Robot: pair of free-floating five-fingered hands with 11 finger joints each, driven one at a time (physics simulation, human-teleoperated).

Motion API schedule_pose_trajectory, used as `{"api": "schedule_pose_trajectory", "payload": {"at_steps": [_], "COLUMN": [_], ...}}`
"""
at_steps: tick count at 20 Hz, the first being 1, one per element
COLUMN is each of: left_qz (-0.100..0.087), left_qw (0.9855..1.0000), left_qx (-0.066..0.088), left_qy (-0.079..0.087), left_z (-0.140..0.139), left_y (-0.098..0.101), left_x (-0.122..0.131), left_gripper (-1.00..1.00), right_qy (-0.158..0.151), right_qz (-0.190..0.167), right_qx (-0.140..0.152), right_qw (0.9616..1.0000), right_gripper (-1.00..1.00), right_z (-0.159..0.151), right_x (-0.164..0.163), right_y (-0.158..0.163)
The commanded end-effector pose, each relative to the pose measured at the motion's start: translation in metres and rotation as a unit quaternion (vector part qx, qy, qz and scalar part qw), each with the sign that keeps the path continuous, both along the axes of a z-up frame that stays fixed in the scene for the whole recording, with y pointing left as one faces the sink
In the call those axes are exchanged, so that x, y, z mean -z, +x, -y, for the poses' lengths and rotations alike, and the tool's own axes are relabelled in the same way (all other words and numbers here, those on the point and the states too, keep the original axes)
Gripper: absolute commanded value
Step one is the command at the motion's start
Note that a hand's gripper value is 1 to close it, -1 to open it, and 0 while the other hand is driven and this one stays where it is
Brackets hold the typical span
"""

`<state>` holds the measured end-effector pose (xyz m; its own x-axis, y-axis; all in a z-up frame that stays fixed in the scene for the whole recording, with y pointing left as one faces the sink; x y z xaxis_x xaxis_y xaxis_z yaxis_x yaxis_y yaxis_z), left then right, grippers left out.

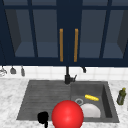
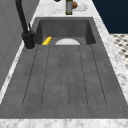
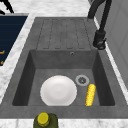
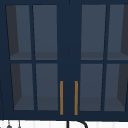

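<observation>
1. The left hand (image 1: 43, 117) is low down at the front edge of the sink (image 1: 45, 92), in front of the flat ridged side.
2. It looks like a small dark blob, so I cannot tell if its fingers are wide or curled. It does not seem to hold anything.
3. The nearest thing is a big red ball (image 1: 67, 115). It sits just to the right of the hand, with a thin gap between them in the front view.
4. Behind the ball, in the deep bowl of the sink, lies a white plate (image 3: 58, 90). It lies flat on the bottom.
5. A yellow corn cob (image 3: 90, 94) lies beside the plate, not touching it, next to the round drain (image 3: 82, 80).
6. From the front, the corn's long side runs mostly left to right, a bit tilted. It is to the right of the hand and farther back, well apart from it.
7. A green bottle (image 1: 121, 96) stands on the counter, right of the sink.
</observation>
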<state>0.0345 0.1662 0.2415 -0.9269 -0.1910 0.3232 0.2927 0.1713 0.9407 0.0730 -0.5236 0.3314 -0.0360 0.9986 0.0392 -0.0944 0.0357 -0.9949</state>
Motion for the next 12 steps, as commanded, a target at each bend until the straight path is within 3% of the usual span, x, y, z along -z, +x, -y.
{"api": "schedule_pose_trajectory", "payload": {"at_steps": [1, 8, 11, 12], "left_qz": [0.000, 0.000, 0.000, 0.000], "left_qw": [1.0000, 1.0000, 1.0000, 1.0000], "left_qx": [0.000, 0.000, 0.000, 0.000], "left_qy": [0.000, 0.000, 0.000, 0.000], "left_z": [0.000, 0.000, 0.000, 0.000], "left_y": [0.000, 0.000, 0.000, 0.000], "left_x": [0.000, 0.000, 0.000, 0.000], "left_gripper": [0.00, 0.00, 0.00, 0.00], "right_qy": [0.041, 0.058, 0.047, 0.059], "right_qz": [0.000, -0.003, 0.002, 0.003], "right_qx": [0.028, 0.046, 0.072, 0.081], "right_qw": [0.9988, 0.9973, 0.9963, 0.9949], "right_gripper": [-1.00, -1.00, -1.00, -1.00], "right_z": [-0.010, -0.033, -0.039, -0.038], "right_x": [-0.013, -0.023, -0.026, -0.027], "right_y": [-0.009, -0.019, -0.020, -0.021]}}
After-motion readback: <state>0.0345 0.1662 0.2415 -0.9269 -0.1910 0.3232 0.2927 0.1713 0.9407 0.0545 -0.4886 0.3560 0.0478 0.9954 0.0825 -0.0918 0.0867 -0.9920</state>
